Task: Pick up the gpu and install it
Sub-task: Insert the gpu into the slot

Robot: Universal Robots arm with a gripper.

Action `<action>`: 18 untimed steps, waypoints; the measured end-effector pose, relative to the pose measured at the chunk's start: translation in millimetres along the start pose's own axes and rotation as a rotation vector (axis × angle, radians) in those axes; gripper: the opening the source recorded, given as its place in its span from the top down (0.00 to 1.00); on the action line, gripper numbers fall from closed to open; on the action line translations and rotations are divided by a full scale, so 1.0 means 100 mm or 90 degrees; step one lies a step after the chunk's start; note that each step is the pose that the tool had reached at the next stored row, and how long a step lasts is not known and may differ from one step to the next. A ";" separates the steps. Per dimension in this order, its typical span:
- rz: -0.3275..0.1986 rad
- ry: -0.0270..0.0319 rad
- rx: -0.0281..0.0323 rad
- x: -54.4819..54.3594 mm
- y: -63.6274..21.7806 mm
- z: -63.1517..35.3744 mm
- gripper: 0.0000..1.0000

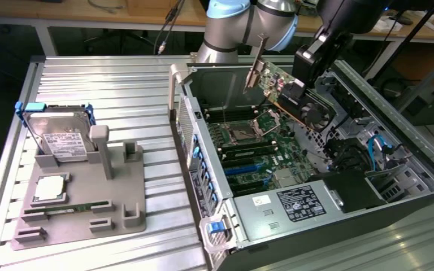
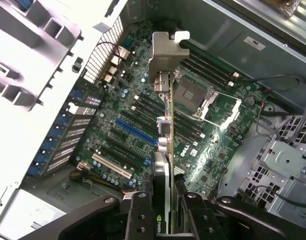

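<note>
Pinching one gpu (image 2: 165,50) in one gripper (image 2: 170,212), over one open case (image 1: 194,130) with one motherboard (image 1: 239,149). At its nine o'clock, one stand (image 1: 89,192) holding one hard drive (image 1: 60,135).

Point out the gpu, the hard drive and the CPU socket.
gpu (image 2: 167,50): wrist view, on its silver end bracket.
hard drive (image 1: 65,144): exterior view, on its white label.
CPU socket (image 1: 245,135): exterior view, on its centre.
</note>
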State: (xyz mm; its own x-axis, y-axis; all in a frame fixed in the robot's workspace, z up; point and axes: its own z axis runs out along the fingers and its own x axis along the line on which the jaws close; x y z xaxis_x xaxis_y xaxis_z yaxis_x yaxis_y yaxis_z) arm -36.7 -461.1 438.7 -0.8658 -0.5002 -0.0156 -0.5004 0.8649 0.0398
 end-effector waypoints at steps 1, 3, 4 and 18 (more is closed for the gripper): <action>-0.001 0.0001 0.0000 0.00 0.000 0.000 0.73; -0.002 0.0001 0.0000 0.00 0.000 0.000 0.73; -0.002 0.0001 0.0000 0.00 0.000 0.000 0.73; -0.007 0.0004 -0.0001 0.00 0.000 -0.001 0.73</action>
State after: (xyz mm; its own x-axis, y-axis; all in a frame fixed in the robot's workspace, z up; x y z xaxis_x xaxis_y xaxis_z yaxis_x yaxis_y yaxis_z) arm -36.7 -461.2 438.7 -0.8599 -0.5103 -0.0155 -0.5105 0.8590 0.0398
